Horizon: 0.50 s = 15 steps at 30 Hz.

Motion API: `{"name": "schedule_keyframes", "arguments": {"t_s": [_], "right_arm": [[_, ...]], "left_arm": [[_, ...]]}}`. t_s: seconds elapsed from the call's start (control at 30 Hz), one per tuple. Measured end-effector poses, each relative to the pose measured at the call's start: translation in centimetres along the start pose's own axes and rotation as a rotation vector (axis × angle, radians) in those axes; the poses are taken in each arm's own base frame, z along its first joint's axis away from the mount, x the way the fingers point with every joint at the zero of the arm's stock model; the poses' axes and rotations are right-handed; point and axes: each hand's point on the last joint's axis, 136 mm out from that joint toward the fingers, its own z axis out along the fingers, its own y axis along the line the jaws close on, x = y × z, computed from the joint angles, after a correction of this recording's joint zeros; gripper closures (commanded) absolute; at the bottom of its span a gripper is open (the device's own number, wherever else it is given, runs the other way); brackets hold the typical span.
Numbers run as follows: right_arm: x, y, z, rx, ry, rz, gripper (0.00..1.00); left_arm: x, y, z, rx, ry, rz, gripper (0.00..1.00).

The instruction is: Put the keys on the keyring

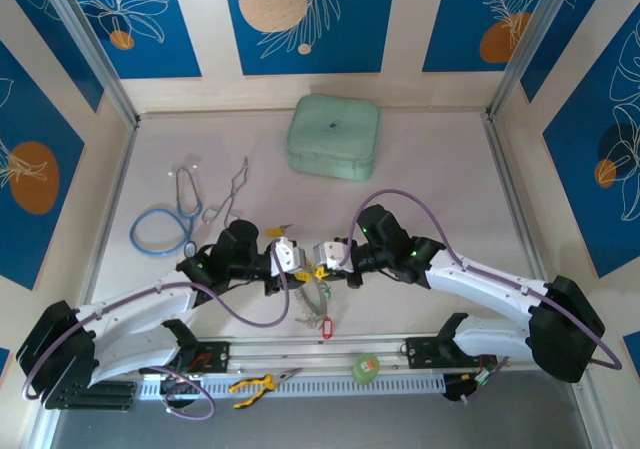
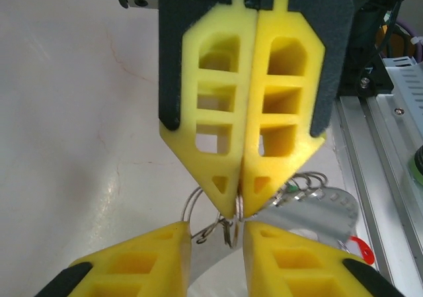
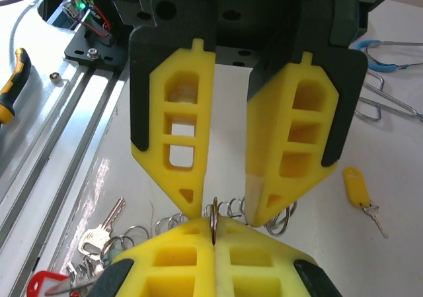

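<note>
Keyring (image 3: 214, 217) pinched in closed right gripper (image 3: 215, 244); left gripper (image 2: 218, 227) jaws apart astride it; yellow-tagged key (image 3: 355, 183) loose on table (image 3: 390, 264), unthreaded; threading judged barely begun

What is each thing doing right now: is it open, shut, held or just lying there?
keyring, one loop pinched by the right gripper
right gripper, shut on the keyring
left gripper, open, fingers either side of that loop
yellow-tagged key, lying loose, apart from the keyring
red-tagged key, on the held keyring
green case, shut
stethoscope, lying untouched
pliers, lying untouched
</note>
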Motion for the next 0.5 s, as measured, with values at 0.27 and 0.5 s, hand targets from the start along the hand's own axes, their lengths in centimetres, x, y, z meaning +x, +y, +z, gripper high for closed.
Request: {"name": "schedule_keyframes", "arguments": {"t_s": [0.27, 0.5], "right_arm": [[0.2, -0.4, 0.0, 0.029, 0.022, 0.027, 1.00], [-1.2, -1.7, -2.1, 0.105, -0.028, 0.083, 0.52]], "left_arm": [[0.1, -0.2, 0.2, 0.001, -0.007, 0.011, 1.00], [-0.4, 0.4, -0.4, -0.060, -0.043, 0.074, 1.00]]}}
